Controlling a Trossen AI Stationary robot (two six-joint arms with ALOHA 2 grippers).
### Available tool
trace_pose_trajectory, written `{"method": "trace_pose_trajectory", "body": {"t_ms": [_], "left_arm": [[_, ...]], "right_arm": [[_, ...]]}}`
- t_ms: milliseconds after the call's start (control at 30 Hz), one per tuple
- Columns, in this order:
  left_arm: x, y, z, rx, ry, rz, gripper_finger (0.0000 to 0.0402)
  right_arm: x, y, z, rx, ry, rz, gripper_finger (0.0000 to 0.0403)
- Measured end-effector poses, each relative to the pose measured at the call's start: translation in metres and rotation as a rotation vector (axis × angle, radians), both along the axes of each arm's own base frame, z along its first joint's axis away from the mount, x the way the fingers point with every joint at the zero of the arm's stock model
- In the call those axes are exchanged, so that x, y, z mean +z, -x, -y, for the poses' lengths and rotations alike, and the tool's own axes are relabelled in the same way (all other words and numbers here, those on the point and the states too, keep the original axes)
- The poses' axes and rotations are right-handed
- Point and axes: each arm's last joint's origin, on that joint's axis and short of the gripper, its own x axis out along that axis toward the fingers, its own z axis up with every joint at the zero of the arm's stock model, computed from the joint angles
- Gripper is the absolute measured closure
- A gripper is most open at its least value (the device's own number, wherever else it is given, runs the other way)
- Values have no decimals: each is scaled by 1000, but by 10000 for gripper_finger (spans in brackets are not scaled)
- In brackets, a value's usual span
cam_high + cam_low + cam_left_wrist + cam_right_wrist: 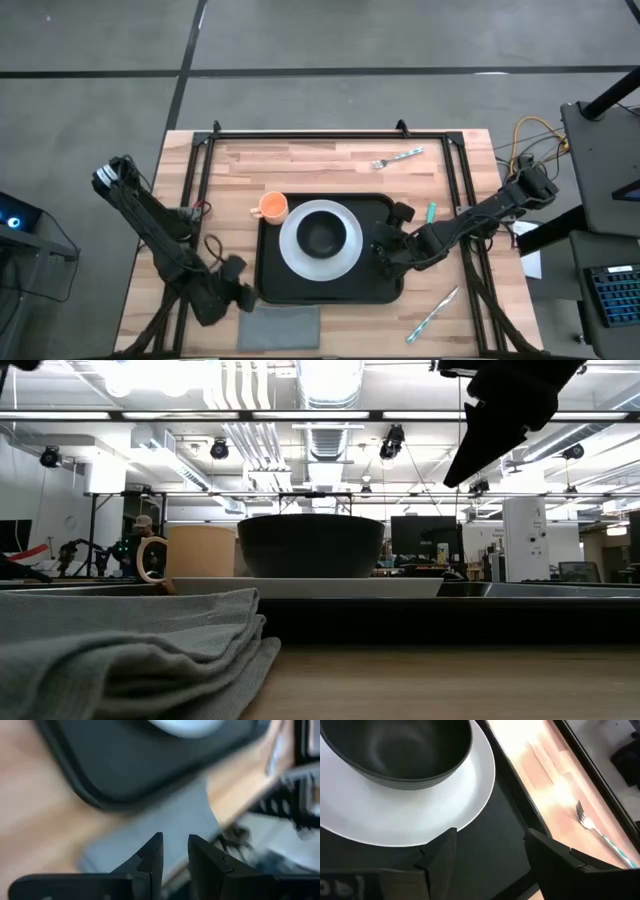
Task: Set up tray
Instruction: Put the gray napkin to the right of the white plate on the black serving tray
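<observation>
My right tool (490, 847) is hovering half open, holding nothing, over the tray (485, 865), beside the plate (405, 815); my left tool (175, 851), nearly closed and empty, is hanging above the grey cloth (165, 820).

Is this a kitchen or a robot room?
Probably a robot lab or workshop, not a kitchen: bare ceiling ducts with track lights, computer screens behind, and a keyboard beside the wooden table.

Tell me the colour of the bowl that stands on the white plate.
The bowl is dark grey, nearly black; the right wrist view shows it best.
</observation>
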Motion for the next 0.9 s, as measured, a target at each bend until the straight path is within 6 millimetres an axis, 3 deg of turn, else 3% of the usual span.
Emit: {"method": "trace_pose_trajectory", "body": {"t_ms": [133,467,633,900], "left_arm": [[-15,-7,19,-18,37,-32,329],[-1,-8,75,73,27,-31,258],[-3,-20,101,116,-26,-88,234],[-6,-28,113,157,-98,-140,219]], "right_arm": [[0,0,0,20,13,-13,164],[-2,1,0,91,58,-72,134],[-5,3,0,125,76,-107,131],[-13,7,2,135,71,-148,131]]}}
